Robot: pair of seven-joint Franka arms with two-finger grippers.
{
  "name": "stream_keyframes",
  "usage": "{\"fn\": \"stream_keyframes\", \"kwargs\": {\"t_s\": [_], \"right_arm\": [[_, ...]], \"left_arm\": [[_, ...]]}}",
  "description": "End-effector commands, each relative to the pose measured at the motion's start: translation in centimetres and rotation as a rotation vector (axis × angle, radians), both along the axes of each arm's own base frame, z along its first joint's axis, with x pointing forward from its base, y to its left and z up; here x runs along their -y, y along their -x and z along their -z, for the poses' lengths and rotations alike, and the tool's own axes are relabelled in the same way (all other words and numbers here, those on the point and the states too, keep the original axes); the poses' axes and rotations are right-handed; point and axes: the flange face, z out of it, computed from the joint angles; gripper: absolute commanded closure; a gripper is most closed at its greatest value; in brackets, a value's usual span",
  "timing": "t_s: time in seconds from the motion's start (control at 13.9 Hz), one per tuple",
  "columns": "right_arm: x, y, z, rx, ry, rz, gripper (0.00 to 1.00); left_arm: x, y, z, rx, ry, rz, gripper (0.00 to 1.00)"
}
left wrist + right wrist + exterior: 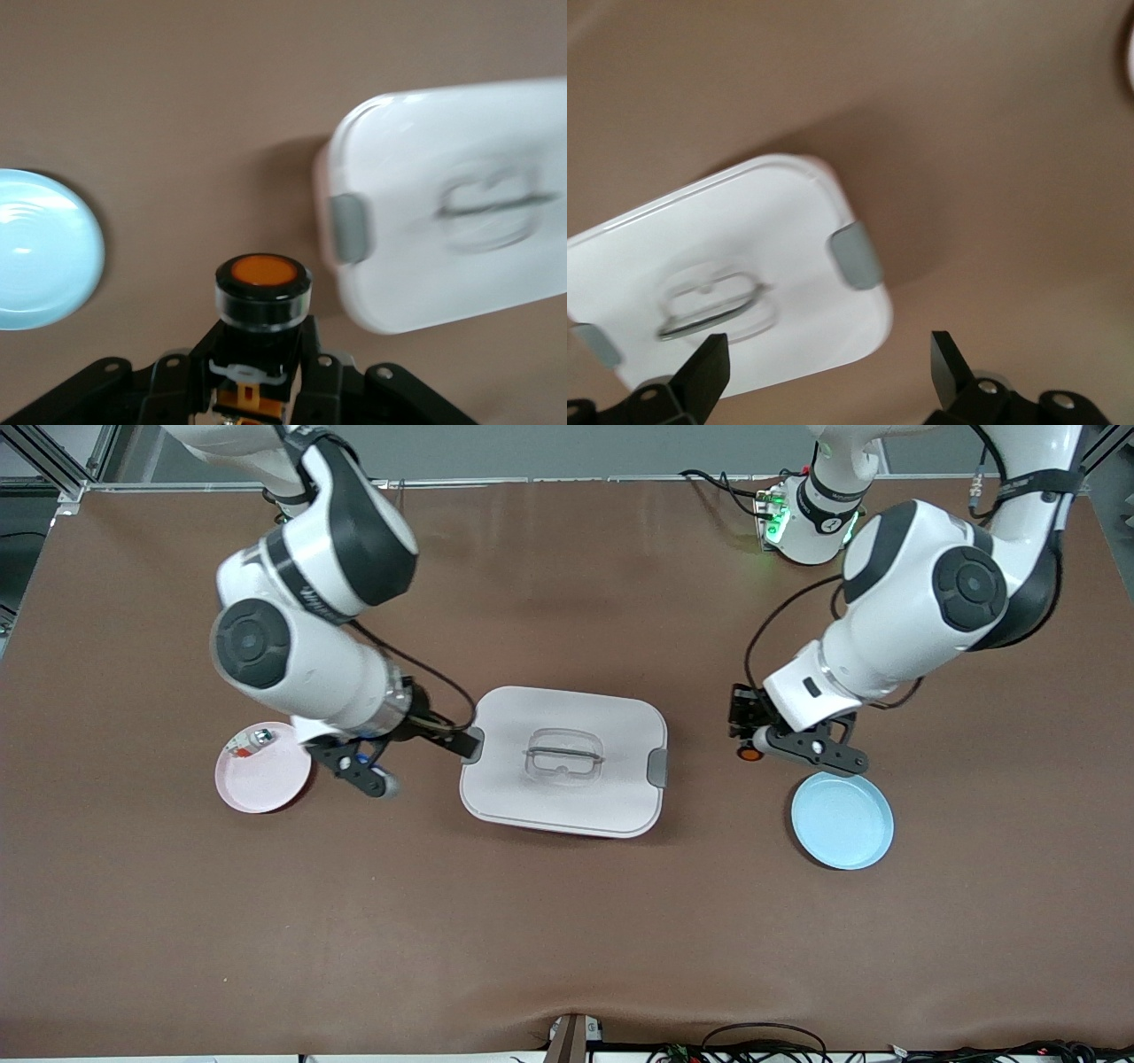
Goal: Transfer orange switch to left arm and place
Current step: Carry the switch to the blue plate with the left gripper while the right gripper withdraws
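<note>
We see the orange switch (263, 292), a short black cylinder with a round orange end, clamped between the fingers of the left hand (753, 746) above the surface. The box (563, 760), white with grey side clips and a clear recessed handle, sits closed mid-surface, apart from the switch.

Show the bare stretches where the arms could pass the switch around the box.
Bare brown table runs nearer the front camera than the box, and again between the box and the arm bases. It is crowded beside the box: right gripper by the pink plate, left gripper holding the orange switch by the blue plate.
</note>
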Motion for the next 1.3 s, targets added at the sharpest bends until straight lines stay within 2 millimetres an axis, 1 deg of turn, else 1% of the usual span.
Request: {"fn": "stream_keyframes", "kwargs": {"t_s": [0.0, 0.14, 0.22, 0.36, 0.5, 0.58, 0.65, 0.79, 0.86, 1.01, 1.08, 1.15, 1.22], "right_arm": [[6.5, -0.3, -1.8, -0.03, 0.016, -0.167, 0.0], [11.9, -0.6, -2.4, -0.064, 0.003, -0.262, 0.0], [14.2, -0.7, -2.7, -0.076, 0.0, -0.308, 0.0], [18.3, -0.5, -2.9, -0.113, 0.014, -0.386, 0.0], [21.6, 0.3, -3.7, -0.152, 0.027, -0.431, 0.0], [23.2, 0.4, -3.6, -0.173, 0.027, -0.439, 0.0], [24.0, 0.5, -3.6, -0.184, 0.019, -0.44, 0.0], [24.9, 0.3, -3.3, -0.188, 0.018, -0.436, 0.0], [24.9, 0.3, -3.2, -0.188, 0.02, -0.449, 0.0], [25.0, 0.3, -3.2, -0.19, 0.025, -0.458, 0.0], [25.3, 0.3, -3.2, -0.19, 0.025, -0.456, 0.0], [26.1, 0.2, -3.2, -0.187, 0.019, -0.457, 0.0], [26.7, 0.2, -3.1, -0.188, 0.018, -0.462, 0.0]], "left_arm": [[-3.1, -0.5, 2.6, -0.008, -0.07, 0.131, 1.0], [-5.9, -1.5, 4.5, -0.013, -0.096, 0.234, 1.0], [-7.0, -1.9, 5.3, -0.013, -0.109, 0.298, 1.0], [-9.4, -2.7, 7.2, -0.013, -0.136, 0.419, 1.0], [-10.8, -3.2, 8.7, -0.012, -0.185, 0.534, 1.0], [-11.7, -3.6, 9.7, -0.006, -0.206, 0.591, 1.0], [-12.3, -3.9, 10.7, 0.004, -0.22, 0.656, 1.0], [-13.6, -4.2, 12.8, 0.037, -0.221, 0.742, 1.0], [-14.2, -4.2, 13.9, 0.056, -0.214, 0.757, 1.0], [-14.3, -4.2, 16.1, 0.106, -0.218, 0.845, 1.0], [-15.5, -4.6, 17.3, 0.118, -0.237, 0.881, 1.0], [-16.8, -4.8, 18.7, 0.119, -0.249, 0.903, 1.0], [-17.1, -4.9, 19.7, 0.124, -0.256, 0.937, 1.0]]}}
